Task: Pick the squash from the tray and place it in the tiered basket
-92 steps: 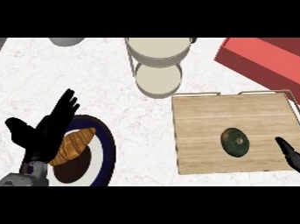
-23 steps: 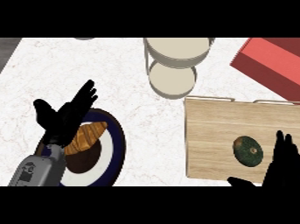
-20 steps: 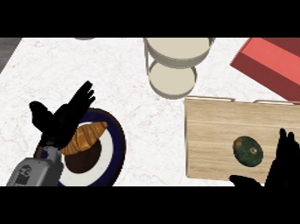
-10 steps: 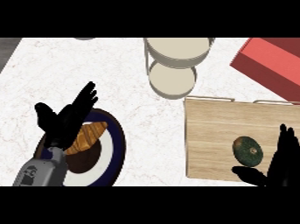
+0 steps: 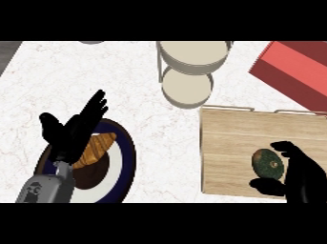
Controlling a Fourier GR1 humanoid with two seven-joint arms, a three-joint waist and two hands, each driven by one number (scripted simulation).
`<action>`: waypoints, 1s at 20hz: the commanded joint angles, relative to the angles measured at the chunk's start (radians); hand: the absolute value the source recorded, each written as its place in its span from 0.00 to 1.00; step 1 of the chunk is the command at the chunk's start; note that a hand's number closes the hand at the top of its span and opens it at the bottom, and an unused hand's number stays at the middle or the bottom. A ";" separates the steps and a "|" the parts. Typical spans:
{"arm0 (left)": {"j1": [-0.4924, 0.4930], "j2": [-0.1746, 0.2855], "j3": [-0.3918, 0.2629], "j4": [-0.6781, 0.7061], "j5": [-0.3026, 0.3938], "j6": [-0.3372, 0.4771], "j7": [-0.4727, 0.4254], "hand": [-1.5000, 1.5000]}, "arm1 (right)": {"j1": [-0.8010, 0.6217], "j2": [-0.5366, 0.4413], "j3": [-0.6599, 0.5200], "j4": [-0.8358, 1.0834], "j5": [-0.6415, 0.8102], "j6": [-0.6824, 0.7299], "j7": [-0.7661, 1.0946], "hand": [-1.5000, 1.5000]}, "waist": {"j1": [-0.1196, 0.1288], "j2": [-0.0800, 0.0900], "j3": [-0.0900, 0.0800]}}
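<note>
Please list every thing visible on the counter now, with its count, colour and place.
squash: one, dark green, on the tray
tray: one, light wood, counter's right
tiered basket: one, cream, top middle
box: one, red, top right
plate: one, dark blue rim, left front
croissant: one, golden brown, on the plate
counter: one, white marble
left hand: one, black, open, above the plate
right hand: one, black, curled round the squash

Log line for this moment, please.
phase: grasp | right hand: curled round squash on tray | left hand: open, over plate
</note>
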 commanded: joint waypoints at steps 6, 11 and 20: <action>-0.029 0.007 0.037 0.067 0.005 -0.039 -0.045 0.50 | -0.075 0.024 0.000 0.104 0.053 -0.078 -0.060 1.00 | 0.005 0.011 0.016; -0.076 -0.015 0.034 0.094 -0.014 -0.010 -0.015 0.50 | -0.034 0.013 0.060 0.094 0.037 -0.006 -0.111 1.00 | 0.002 0.012 0.016; 0.016 -0.007 0.022 0.016 -0.022 -0.024 -0.032 0.50 | -0.149 -0.088 0.013 -0.039 -0.191 0.401 -0.138 1.00 | 0.006 0.010 0.016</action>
